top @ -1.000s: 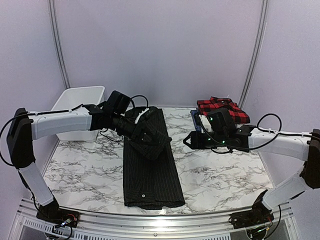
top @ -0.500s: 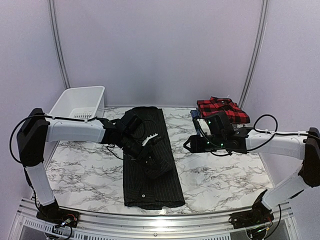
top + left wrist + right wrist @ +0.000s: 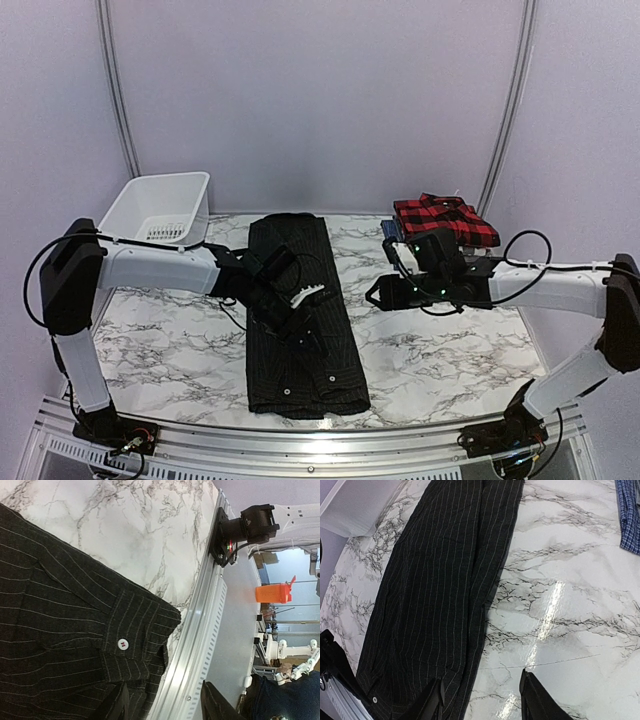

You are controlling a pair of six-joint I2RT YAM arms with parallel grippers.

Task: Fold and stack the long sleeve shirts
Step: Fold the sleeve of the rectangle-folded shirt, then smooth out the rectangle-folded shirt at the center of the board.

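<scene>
Your left claw (image 3: 305, 338) sits over the near half of the black pinstriped shirt (image 3: 300, 245), and its fingers stand apart with nothing between them. In the left wrist view the claw (image 3: 165, 687) has its gap over the near corner of the shirt (image 3: 60, 630), where a cuff with a white button (image 3: 121, 643) lies close to the aluminium rail (image 3: 200, 630) at the worktop's edge. The fingers do not touch the cloth.

The shirt lies flat on the marble worktop (image 3: 440, 350) as a long narrow strip, folded lengthwise. It runs from the far side towards the near edge, left of centre.

Your right claw (image 3: 376, 293) is over bare marble just right of that strip. The right wrist view shows the claw (image 3: 482, 677) parted and empty, with the shirt's right edge (image 3: 440, 580) below and to the left of it.

At the far right a red-and-black plaid shirt (image 3: 445, 218) tops a small pile. A blue checked shirt (image 3: 630, 515) shows at the pile's left edge. The white plastic bin (image 3: 160, 205) stands at the far left, apart from the black shirt.
</scene>
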